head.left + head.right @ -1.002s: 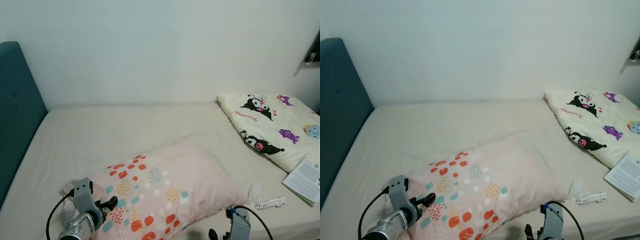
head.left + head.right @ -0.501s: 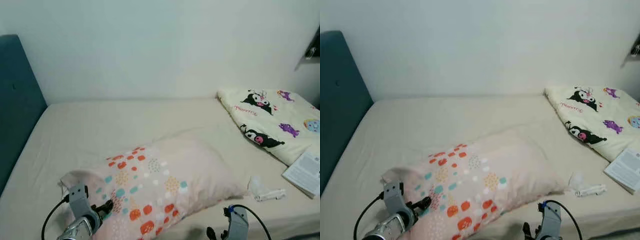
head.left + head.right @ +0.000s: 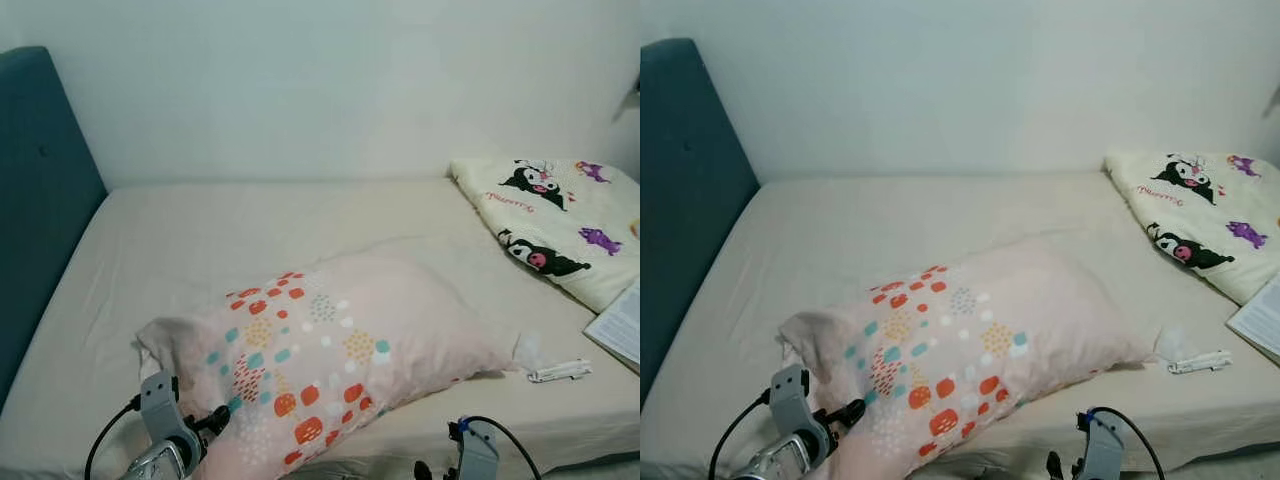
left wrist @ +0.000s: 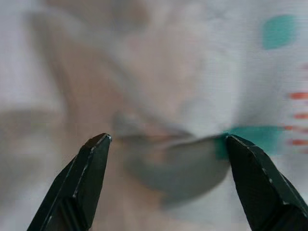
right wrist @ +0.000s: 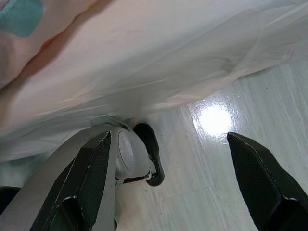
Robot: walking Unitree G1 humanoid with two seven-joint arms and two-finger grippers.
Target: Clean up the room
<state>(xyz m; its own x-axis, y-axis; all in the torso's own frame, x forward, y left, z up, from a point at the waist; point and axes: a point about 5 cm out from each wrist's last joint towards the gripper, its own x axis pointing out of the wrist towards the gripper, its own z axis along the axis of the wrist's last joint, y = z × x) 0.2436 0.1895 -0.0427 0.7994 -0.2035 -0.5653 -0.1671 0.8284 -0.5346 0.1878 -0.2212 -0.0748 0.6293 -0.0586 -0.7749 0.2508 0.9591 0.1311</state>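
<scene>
A pale pink pillow (image 3: 330,350) with orange and teal spots lies slantwise near the bed's front edge. My left gripper (image 3: 222,417) is at the pillow's near left corner, fingers open, and the left wrist view puts the pillow cloth (image 4: 163,96) close between the open fingers (image 4: 86,178). My right gripper (image 5: 168,183) hangs below the mattress edge at the front right, open over the glossy floor (image 5: 216,125), with nothing between its fingers.
A teal headboard (image 3: 40,200) bounds the bed on the left. A folded cartoon-print blanket (image 3: 560,230) lies at the right, with a booklet (image 3: 620,330) and a small white object (image 3: 560,372) nearby. The beige sheet (image 3: 250,230) stretches behind the pillow to a white wall.
The camera has shifted, so the bed sits higher and more to the right in view. My left gripper has dropped toward the pillow's near left corner.
</scene>
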